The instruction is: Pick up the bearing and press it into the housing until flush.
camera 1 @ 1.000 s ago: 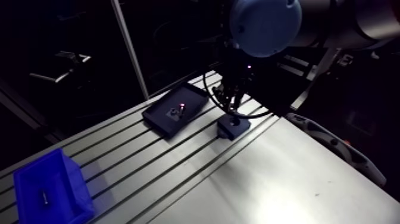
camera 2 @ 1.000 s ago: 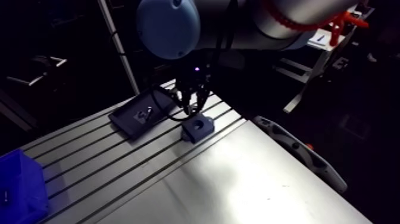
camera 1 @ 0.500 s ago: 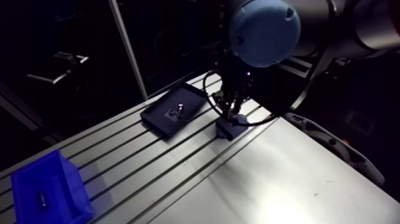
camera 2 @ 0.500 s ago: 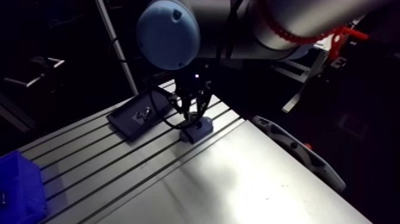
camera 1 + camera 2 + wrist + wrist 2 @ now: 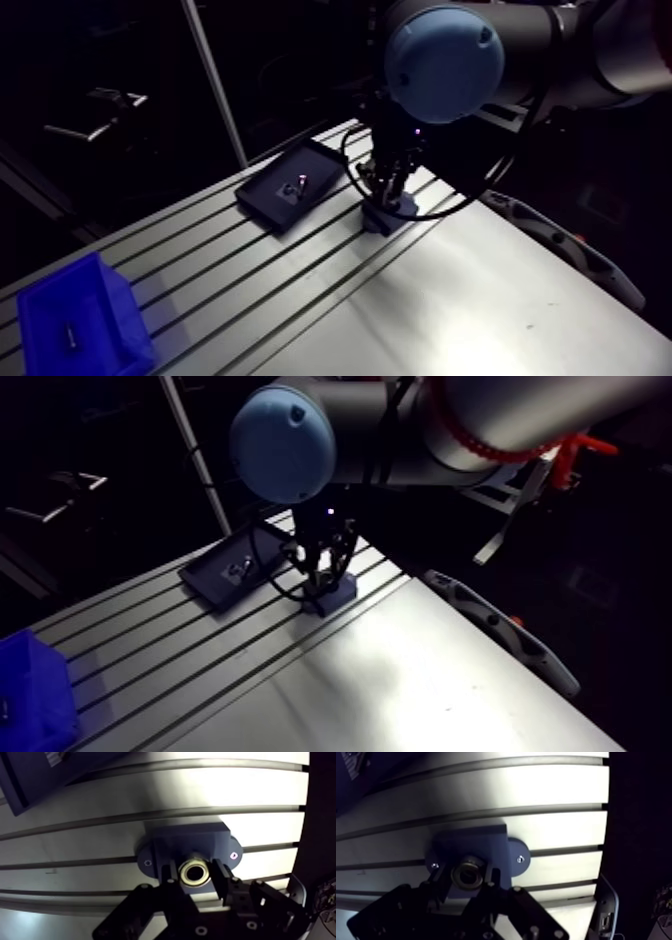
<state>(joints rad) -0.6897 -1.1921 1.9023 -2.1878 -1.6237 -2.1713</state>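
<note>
Wrist view first: we see the gripper point(image 5: 194, 875) with its two fingers point(image 5: 222, 879) clamped on the bearing point(image 5: 193, 872), one on either side of the ring. The bearing's bright rim and dark bore face straight back at the camera. We judge from this that its axis runs along the gripper's own line of approach, pointing down at the table point(image 5: 150, 797).

Directly beneath it lies the dark housing point(image 5: 190, 839), a raised block with a rounded ear and a small screw on each side, sitting across the table's slots. The bearing lies roughly midway between the two screws, over the part of the block nearest the fingers. The housing's bore is hidden under the ring, so we cannot tell whether the bearing has entered it or only rests above it, nor whether it is flush.

Our reading is that the coming move turns on this one line: bearing axis over bore axis, then a straight push downward with no tilt.

From the arm view, the gripper stands upright on the housing, with a dark tray point(image 5: 290, 190) just beside it and a blue bin point(image 5: 80, 325) well apart.
</note>
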